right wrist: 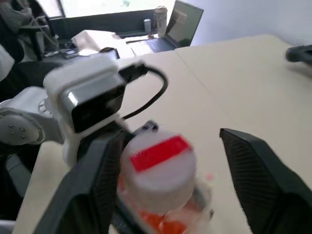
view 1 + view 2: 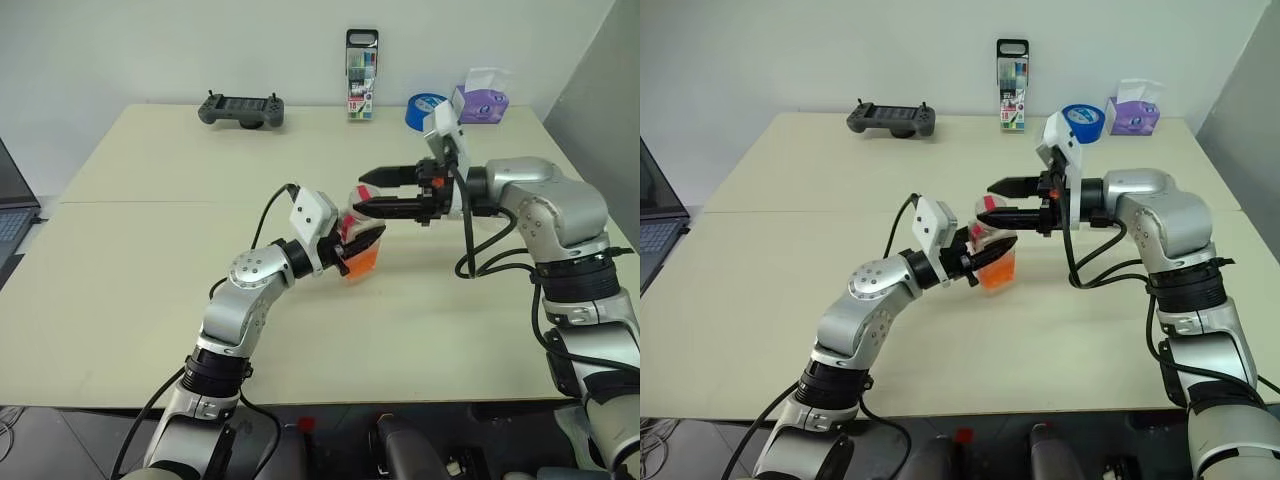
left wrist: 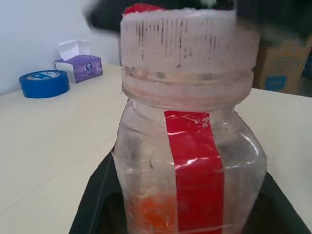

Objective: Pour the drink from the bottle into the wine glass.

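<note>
The bottle [image 2: 357, 243] is held above the middle of the table [image 2: 150, 260], with orange drink [image 3: 155, 214] low inside it and a white cap [image 1: 158, 165] with red tape on top. The left gripper [image 2: 352, 255] is pinched tight around the bottle's body. The right gripper [image 2: 362, 192] is just above the cap, its fingers spread wide on either side of it. The step in hand looks like taking the cap off. To do it well, centre the spread fingers on the ribbed cap, close squarely, and twist while the left hand holds firm. The cap looks blurred, so whether it is screwed on tight is unclear.
</note>
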Action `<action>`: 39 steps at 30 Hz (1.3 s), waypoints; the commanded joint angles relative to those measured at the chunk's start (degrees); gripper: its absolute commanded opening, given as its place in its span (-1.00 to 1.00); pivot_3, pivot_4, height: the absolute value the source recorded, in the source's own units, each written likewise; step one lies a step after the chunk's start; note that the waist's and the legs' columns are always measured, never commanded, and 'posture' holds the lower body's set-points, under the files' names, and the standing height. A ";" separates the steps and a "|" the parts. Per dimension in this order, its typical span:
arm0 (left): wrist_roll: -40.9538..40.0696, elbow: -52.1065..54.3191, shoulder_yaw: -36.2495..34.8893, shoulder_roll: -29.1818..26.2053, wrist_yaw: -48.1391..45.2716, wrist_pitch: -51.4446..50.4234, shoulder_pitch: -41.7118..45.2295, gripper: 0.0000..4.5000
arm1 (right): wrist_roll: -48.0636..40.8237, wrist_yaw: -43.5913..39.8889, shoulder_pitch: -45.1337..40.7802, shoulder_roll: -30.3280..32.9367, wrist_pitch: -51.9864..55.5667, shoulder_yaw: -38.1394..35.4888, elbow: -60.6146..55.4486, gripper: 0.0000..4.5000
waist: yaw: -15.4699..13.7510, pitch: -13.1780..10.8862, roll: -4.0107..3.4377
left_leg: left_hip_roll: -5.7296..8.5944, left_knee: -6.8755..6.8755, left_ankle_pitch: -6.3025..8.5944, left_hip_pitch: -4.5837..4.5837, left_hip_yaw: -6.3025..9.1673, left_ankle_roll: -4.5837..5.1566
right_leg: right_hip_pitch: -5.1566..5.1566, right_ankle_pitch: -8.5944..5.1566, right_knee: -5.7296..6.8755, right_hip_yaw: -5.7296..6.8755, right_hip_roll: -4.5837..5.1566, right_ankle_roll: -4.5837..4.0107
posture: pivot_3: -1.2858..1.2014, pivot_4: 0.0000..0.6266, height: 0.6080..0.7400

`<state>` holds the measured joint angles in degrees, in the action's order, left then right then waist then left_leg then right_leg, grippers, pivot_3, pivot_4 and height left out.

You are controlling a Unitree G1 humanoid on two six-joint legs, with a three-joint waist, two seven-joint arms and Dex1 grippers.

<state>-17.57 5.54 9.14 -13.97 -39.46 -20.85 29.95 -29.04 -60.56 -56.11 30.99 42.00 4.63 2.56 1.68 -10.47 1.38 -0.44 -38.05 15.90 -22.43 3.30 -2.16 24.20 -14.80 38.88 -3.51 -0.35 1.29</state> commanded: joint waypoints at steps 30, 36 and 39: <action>1.42 -5.92 -0.76 1.22 -0.89 4.19 2.91 -0.25 | 12.89 68.84 19.57 -33.94 34.27 0.75 -49.91 0.77 | 0.18 0.02 -0.04 | 0.00 0.00 -0.07 -0.06 0.32 -0.13 | 0.04 0.00 0.08 0.04 -0.06 0.00 | 0.03 -0.52 1.00; 1.69 -6.76 -0.76 1.55 -1.17 4.54 3.54 -0.25 | 14.90 69.02 19.24 -35.10 31.57 2.58 -45.64 0.77 | 0.21 0.02 -0.04 | -0.04 0.01 -0.07 -0.05 0.37 -0.12 | 0.05 0.00 0.09 0.05 -0.06 0.00 | 0.03 -0.52 1.00; 1.87 -6.94 -0.75 1.62 -1.44 4.70 3.71 -0.25 | 15.36 68.32 18.99 -35.40 29.37 3.19 -43.06 0.77 | 0.24 0.02 -0.04 | -0.03 0.00 -0.07 -0.05 0.34 -0.12 | 0.04 0.00 0.09 0.08 -0.10 0.00 | 0.03 -0.52 1.00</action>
<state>-15.49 -2.81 8.67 -12.65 -40.61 -17.97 31.94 -14.34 8.24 -35.91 -3.61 73.77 7.42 -40.21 1.92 -10.45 1.34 -0.47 -38.05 15.83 -22.47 3.62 -2.28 24.24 -14.80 38.98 -3.42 -0.45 1.29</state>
